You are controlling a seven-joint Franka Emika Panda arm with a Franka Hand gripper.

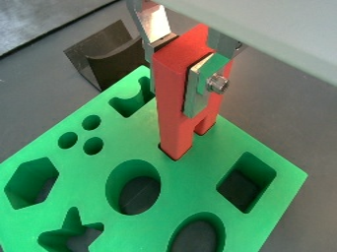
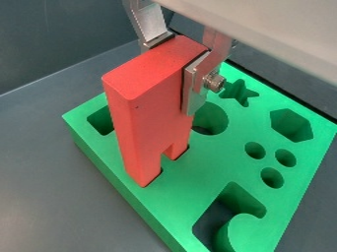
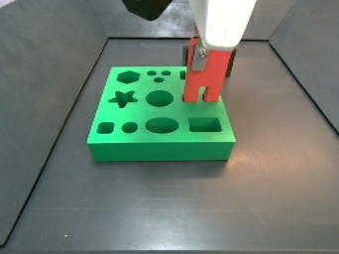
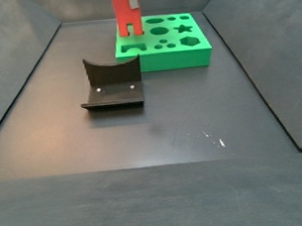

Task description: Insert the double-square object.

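Two silver finger plates of the gripper (image 1: pixel 184 61) pinch the red bar (image 1: pixel 179 94) near its upper end, pressed on its flat sides; one finger (image 1: pixel 208 84) with a screw head shows clearly in both wrist views, gripper (image 2: pixel 180 61) same grip. Red bar (image 2: pixel 148 116) is matte, smooth, long and narrow, held upright, slotted end with two square prongs pointing down. Prongs sit over the green board (image 1: pixel 270 202), at the board's edge; in a wrist view one prong tip seems to meet a hole, the rest hidden, can't tell how deep. Green board (image 2: pixel 105 156) is matte, thick, with cut holes: hexagon, star, circles, oval, square. In a side view red bar (image 3: pixel 205 72) stands above the board (image 3: pixel 159 144). Dark fixture (image 4: pixel 112 85) stands on the grey table (image 4: pixel 171 163), close beside the board (image 4: pixel 176 55).
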